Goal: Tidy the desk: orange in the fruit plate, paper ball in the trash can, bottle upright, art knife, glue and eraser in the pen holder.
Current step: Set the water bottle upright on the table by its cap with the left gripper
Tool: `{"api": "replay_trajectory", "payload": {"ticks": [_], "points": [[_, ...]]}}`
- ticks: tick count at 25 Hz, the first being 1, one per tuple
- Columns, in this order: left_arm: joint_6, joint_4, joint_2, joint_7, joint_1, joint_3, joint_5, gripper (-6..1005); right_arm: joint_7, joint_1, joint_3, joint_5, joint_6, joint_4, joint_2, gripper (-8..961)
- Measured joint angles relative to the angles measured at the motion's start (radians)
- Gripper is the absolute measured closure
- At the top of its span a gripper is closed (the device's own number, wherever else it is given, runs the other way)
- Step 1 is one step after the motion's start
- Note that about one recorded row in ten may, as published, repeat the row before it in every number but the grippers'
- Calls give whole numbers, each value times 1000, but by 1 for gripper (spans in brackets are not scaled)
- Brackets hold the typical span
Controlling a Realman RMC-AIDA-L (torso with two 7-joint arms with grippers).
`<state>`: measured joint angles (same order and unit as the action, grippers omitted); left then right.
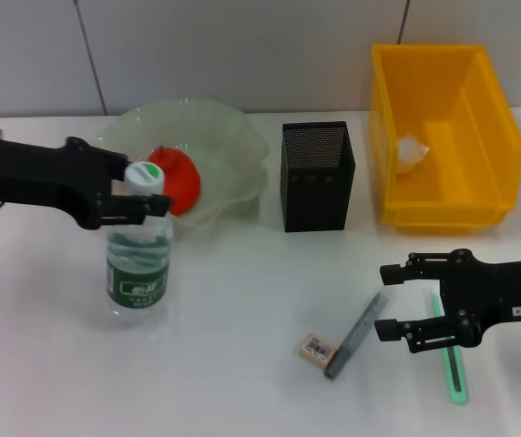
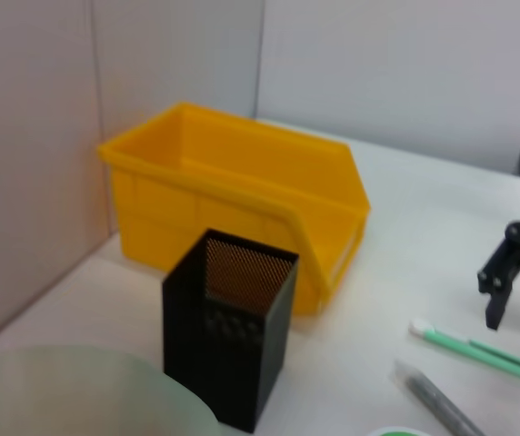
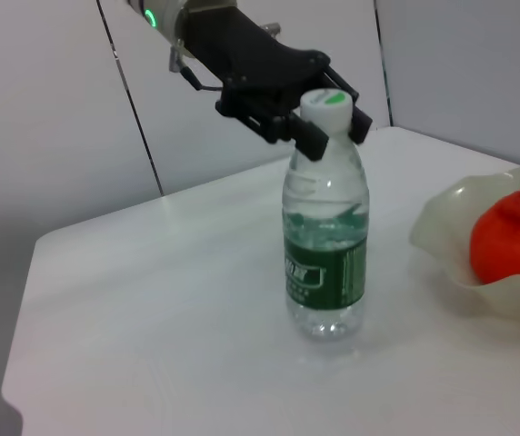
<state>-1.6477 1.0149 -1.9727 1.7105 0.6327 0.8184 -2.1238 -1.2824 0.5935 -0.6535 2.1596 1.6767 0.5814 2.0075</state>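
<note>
- Lying nearest the front edge of the bench: the art knife, a thin green stick, pointing roughly front to back under the right gripper (image 1: 387, 301).
- Resting just beside it toward the bench's middle: the glue, a grey tube set at a slant, and the eraser (image 1: 317, 349), close beside the glue's near end.
- Hovering over the art knife and next to the glue: the right gripper, fingers spread apart, gripping nothing.
- Standing upright toward the left side of the bench: the bottle (image 1: 137, 273), white cap on top, green label facing front.
- Pinching the bottle at its cap: the left gripper (image 3: 331, 127), fingers pressed against either side of the neck.
- Sitting behind the bottle, near the back edge: the fruit plate (image 1: 233, 146), holding the orange (image 1: 177, 179).
- Standing at the middle of the back edge: the pen holder (image 1: 317, 177), between the fruit plate and the trash can (image 1: 452, 196).
- Lying inside the trash can at the back right corner: the paper ball (image 1: 413, 151).
</note>
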Motion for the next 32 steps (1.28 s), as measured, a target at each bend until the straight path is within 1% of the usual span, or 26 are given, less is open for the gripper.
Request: {"api": "replay_trajectory", "payload": {"ticks": [2,3,4,5,6,10,17,23,27,28,32], "points": [[-2,2,7,-18,-26,-15,38,564,0,2,0,-1,0,0,1,138],[-2,2,11,-39,-47,-45,65,564,0,4,0,-1,0,0,1,138],[-2,2,11,-39,-47,-45,65,564,0,4,0,-1,0,0,1,138],[-2,-2,11,-66,-62,-88,76,564,0,5,0,-1,0,0,1,138],[-1,-3,10,-71,-64,-96,77,564,0,5,0,-1,0,0,2,138],[16,-18,0,-116,-87,-171,80,563,0,8,0,-1,0,0,3,139],[68,-75,-20,-179,-94,-292,82,562,-2,9,0,-1,-3,0,7,139],[112,-123,-23,-196,-95,-307,91,561,0,9,0,-1,-12,0,14,139],[141,-149,-27,-219,-98,-309,93,560,2,9,0,-1,-12,0,15,139],[165,-164,-33,-240,-103,-310,96,560,2,9,0,-1,-12,0,15,139],[189,-195,-36,-265,-105,-311,107,559,3,9,0,-1,-12,0,15,139]]}}
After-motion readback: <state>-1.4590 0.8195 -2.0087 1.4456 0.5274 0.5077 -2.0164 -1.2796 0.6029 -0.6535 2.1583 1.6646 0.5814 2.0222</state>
